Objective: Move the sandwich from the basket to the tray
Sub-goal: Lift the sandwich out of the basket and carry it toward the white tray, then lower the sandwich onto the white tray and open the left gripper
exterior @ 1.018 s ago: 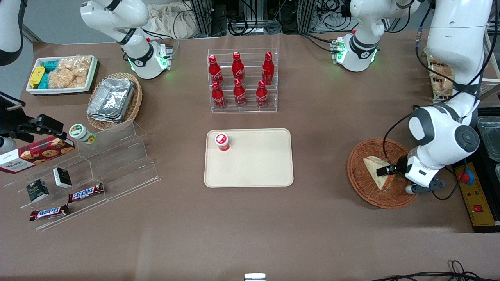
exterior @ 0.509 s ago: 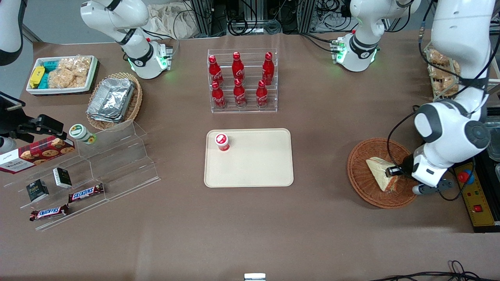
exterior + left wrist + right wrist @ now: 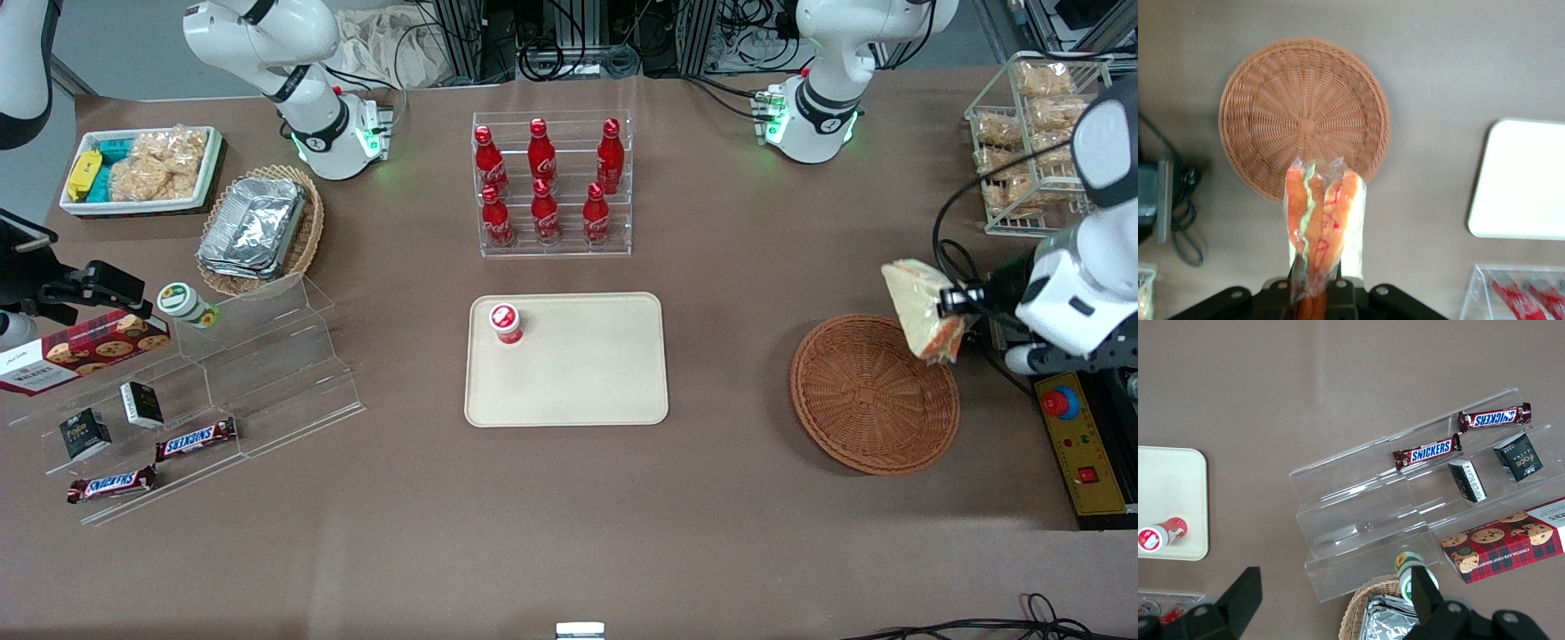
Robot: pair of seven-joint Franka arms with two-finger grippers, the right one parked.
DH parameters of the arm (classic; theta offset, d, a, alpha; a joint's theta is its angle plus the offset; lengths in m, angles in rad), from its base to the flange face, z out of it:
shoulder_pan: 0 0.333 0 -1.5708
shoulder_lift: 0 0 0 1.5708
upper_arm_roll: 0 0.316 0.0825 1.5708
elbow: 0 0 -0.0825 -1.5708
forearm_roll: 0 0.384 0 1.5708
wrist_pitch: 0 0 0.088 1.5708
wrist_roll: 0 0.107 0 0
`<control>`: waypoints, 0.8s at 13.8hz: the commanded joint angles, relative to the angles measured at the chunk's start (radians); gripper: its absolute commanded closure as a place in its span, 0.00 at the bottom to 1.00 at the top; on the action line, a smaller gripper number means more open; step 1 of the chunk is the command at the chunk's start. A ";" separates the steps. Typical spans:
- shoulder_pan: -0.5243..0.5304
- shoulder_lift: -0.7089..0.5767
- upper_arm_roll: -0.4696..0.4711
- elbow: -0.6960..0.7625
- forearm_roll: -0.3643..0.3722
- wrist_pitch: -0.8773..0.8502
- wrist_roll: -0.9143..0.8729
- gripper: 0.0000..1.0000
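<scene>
left wrist view looks straight down the gripper [image 3: 1317,283], whose two fingers are closed tight on the sandwich [image 3: 1321,223], pinching the wrapped wedge across its bread faces so the orange-red filling edge faces the camera. holding it by the flat faces looks sensible: the clear wrap is slippery and the bread soft, so a squeeze across the broad sides probably keeps it from sliding out without crushing the filling.

in the front view the gripper [image 3: 949,302] hangs in the air above the rim of the basket [image 3: 874,394], at the edge farther from the front camera, with the sandwich [image 3: 920,307] lifted clear and touching no wicker. the basket now holds nothing, so the pick-up part of the task seems done, and the height gives room to carry the wedge sideways without catching the woven rim.

the tray [image 3: 578,373] lies well apart, toward the parked arm's end of the table, flat with a low rim. a small red-capped cup [image 3: 506,323] stands in one corner of it, the corner farther from the camera, leaving most of the surface bare; a set-down near the middle would likely avoid knocking it. farther from the camera than the tray stands a clear rack of red bottles [image 3: 549,182], which the carry should stay clear of.
</scene>
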 commanded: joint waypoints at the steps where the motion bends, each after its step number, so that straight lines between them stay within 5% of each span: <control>1: -0.134 0.029 -0.021 0.114 0.037 -0.099 -0.214 1.00; 6: -0.422 0.106 -0.021 0.114 0.037 -0.032 -0.569 1.00; 11: -0.507 0.346 -0.021 0.090 0.024 0.265 -0.681 1.00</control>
